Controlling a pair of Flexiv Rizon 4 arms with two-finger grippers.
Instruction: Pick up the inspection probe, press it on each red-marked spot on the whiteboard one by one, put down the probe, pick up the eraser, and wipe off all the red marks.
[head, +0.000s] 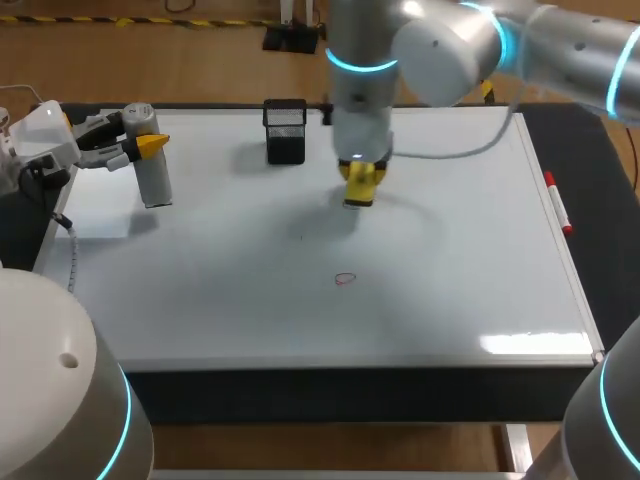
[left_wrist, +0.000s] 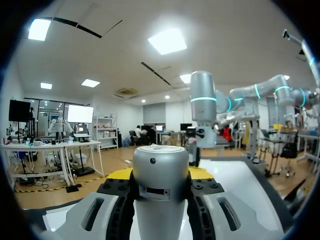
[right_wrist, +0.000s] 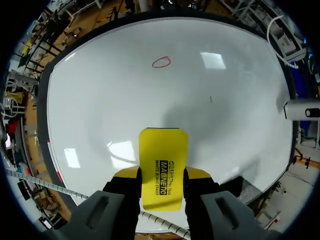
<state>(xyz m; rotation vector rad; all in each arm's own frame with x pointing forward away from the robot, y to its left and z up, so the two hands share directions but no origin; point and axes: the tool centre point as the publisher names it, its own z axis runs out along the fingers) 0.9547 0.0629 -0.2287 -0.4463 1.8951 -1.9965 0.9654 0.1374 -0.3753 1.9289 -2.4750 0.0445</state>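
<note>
Eraser (right_wrist: 163, 155) is hanging clamped in the right gripper (right_wrist: 162, 176), on the far side of the red mark (head: 345, 279); it is needing a flat, firm nearward sweep. The left gripper (head: 140, 148) is clutching the probe (head: 152, 175) at far left.

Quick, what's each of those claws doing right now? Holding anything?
Left gripper: closed, holding the probe.
Right gripper: closed, holding the eraser.
</note>
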